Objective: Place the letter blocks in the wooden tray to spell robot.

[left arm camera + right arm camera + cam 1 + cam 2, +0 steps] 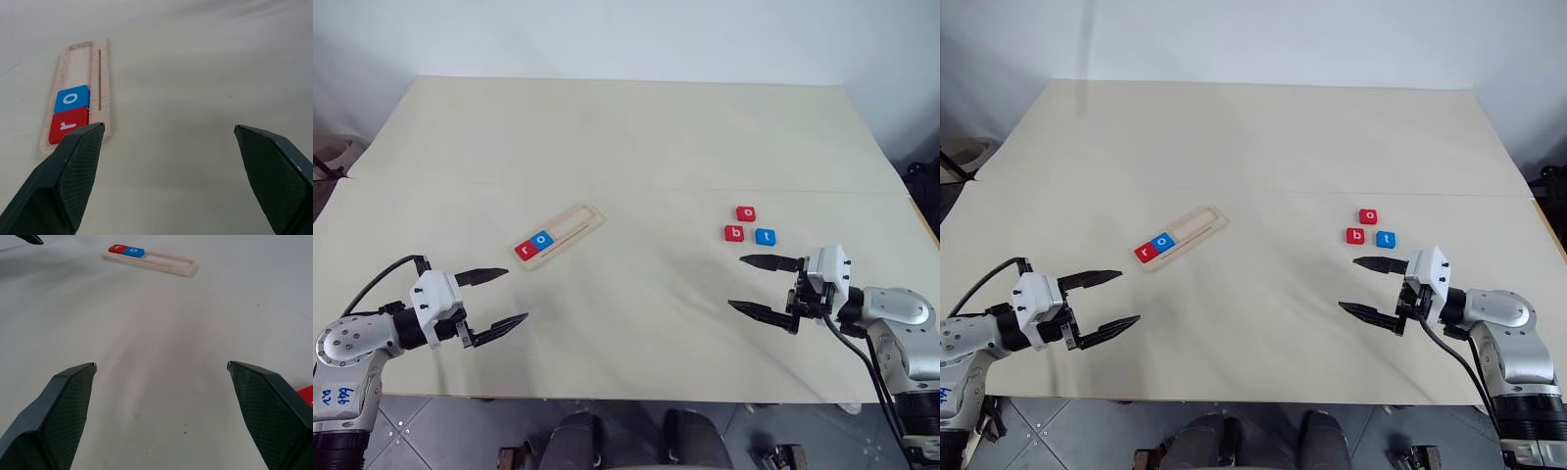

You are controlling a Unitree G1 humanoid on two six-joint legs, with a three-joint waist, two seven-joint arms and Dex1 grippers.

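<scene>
Two down, three to go: red r [524,249] and blue o [542,238] sit in the wooden tray [579,223] mid-frame. Red o [746,212], red b [734,233] and blue t [765,236] wait on the counter [626,137], center right. Left gripper [495,299] and right gripper [759,286] both gape wide, empty.

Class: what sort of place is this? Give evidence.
Probably a robot test bench: a bare pale tabletop before a plain white wall, with only a pale wooden tray and small red and blue letter blocks.

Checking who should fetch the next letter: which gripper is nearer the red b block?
Right. The right gripper hovers open just short of the red b block; the left gripper is far across the table, beyond the wooden tray.
</scene>
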